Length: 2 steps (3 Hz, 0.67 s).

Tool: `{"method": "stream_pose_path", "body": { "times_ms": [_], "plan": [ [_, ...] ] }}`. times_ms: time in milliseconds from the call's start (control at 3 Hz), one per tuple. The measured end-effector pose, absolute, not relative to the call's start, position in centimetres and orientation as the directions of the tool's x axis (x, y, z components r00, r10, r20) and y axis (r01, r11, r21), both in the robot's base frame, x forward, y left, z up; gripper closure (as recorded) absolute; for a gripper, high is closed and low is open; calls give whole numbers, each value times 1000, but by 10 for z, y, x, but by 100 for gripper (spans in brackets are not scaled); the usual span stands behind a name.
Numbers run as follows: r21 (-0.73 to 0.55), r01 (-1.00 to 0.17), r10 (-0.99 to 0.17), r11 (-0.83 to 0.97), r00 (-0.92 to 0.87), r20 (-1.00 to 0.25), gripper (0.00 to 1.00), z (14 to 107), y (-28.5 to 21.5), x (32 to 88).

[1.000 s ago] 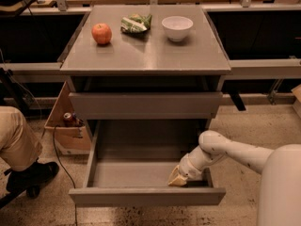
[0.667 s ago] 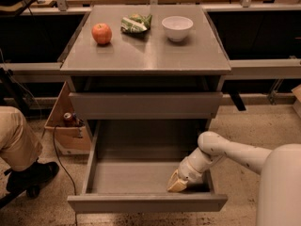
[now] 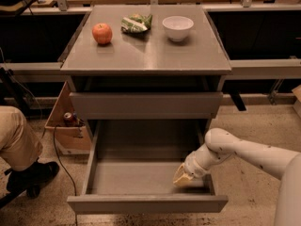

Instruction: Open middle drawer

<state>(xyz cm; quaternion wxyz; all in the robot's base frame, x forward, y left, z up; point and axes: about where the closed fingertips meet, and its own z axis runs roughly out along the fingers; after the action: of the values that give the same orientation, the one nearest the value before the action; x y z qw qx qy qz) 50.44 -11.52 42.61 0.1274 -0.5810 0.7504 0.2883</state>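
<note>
The middle drawer (image 3: 146,204) stands pulled well out below the partly open taller-fronted drawer (image 3: 146,105). It is wide, shallow and grey, and its bare floor (image 3: 134,175) is in full view. My gripper (image 3: 181,177), with tan fingertips, is down inside this drawer at its right front corner, just behind the flat front and close to the right wall. My white arm (image 3: 244,150) reaches in from the right. The lowest drawer is hidden under the open one.
On the cabinet top (image 3: 146,55) stand a red apple (image 3: 102,33), a green snack bag (image 3: 136,23) and a white bowl (image 3: 178,27). A person's leg and black shoe (image 3: 21,149) are at the left. A cardboard box (image 3: 65,128) with a can sits beside the cabinet.
The drawer has slid a little further out toward the camera, and my gripper has risen a little at the right front corner.
</note>
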Motion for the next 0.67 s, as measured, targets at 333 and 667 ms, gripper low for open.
{"method": "stream_pose_path", "body": {
  "times_ms": [333, 667],
  "plan": [
    [168, -958, -824, 232, -285, -490, 100, 448, -144, 526],
    [47, -962, -854, 268, -260, -450, 100, 479, -167, 550]
  ]
}}
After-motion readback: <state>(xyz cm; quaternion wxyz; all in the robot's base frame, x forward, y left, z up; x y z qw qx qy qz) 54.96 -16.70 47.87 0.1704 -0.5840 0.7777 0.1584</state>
